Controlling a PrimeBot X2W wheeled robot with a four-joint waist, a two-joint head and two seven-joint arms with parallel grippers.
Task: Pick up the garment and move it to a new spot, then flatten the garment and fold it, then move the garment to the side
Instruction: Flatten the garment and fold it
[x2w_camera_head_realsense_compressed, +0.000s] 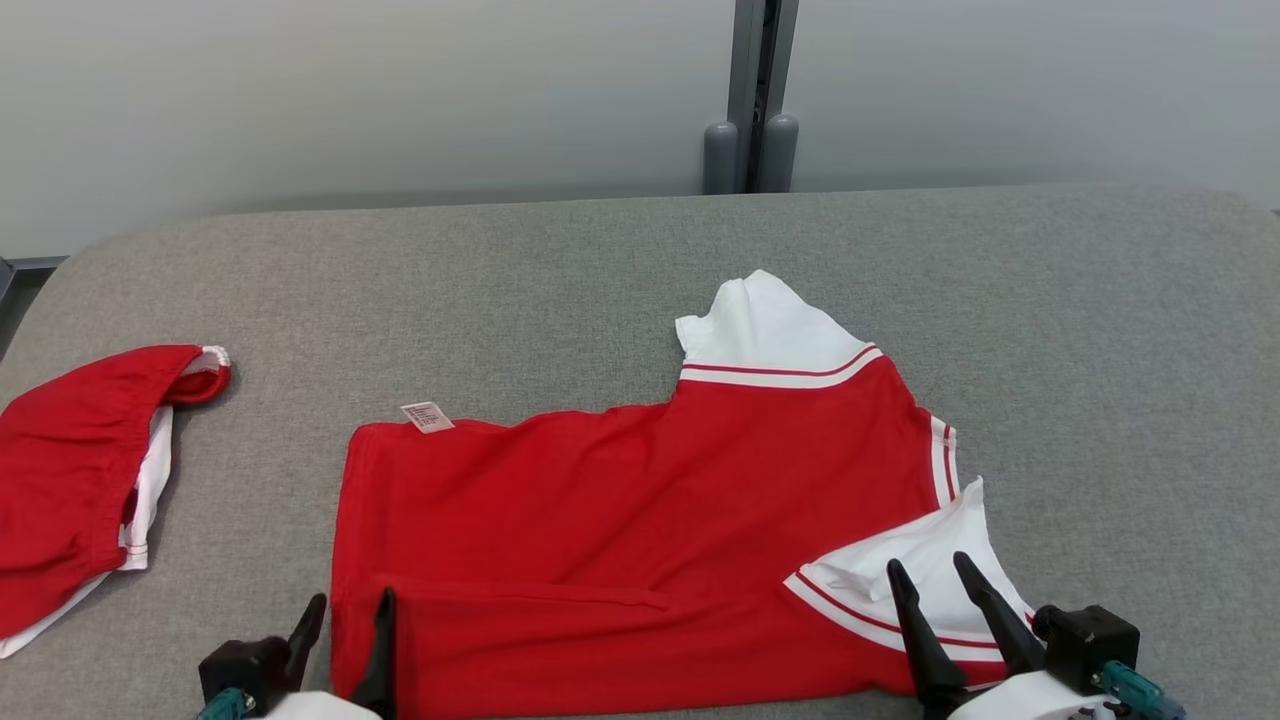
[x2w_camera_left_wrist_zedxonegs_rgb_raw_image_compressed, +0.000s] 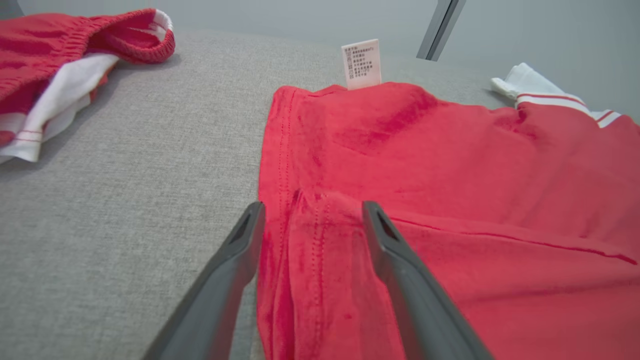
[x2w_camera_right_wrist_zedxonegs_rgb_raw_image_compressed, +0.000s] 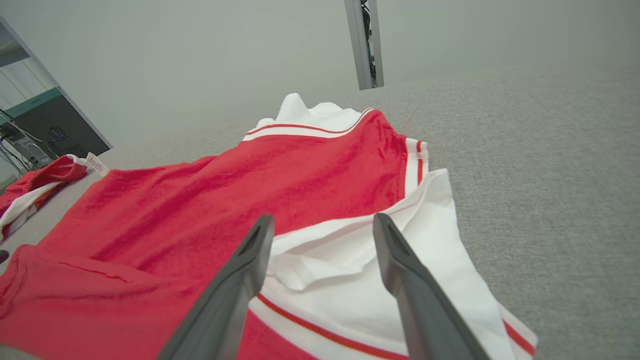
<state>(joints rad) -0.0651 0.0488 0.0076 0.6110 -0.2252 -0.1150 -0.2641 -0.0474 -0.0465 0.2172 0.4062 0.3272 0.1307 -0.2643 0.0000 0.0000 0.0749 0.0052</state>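
Garment: the red-and-white garment (x2w_camera_head_realsense_compressed: 640, 540) lies spread in the near middle of the grey surface (x2w_camera_head_realsense_compressed: 600, 260). Its long axis runs left to right, hem at the left.
Left tool: the left tool (x2w_camera_head_realsense_compressed: 352, 598) is spread wide and holds nothing, with a finger on either side of the near-left hem corner (x2w_camera_left_wrist_zedxonegs_rgb_raw_image_compressed: 300, 235).
Right tool: the right tool (x2w_camera_head_realsense_compressed: 927, 561) is spread wide and empty, over the near-right white sleeve (x2w_camera_head_realsense_compressed: 860, 580).
Relation: the cloth stretches away from both tools toward the far side, one arm at each end.
Around: a second garment (x2w_camera_head_realsense_compressed: 70, 470) is bunched at the left, well apart, and does not block the way.
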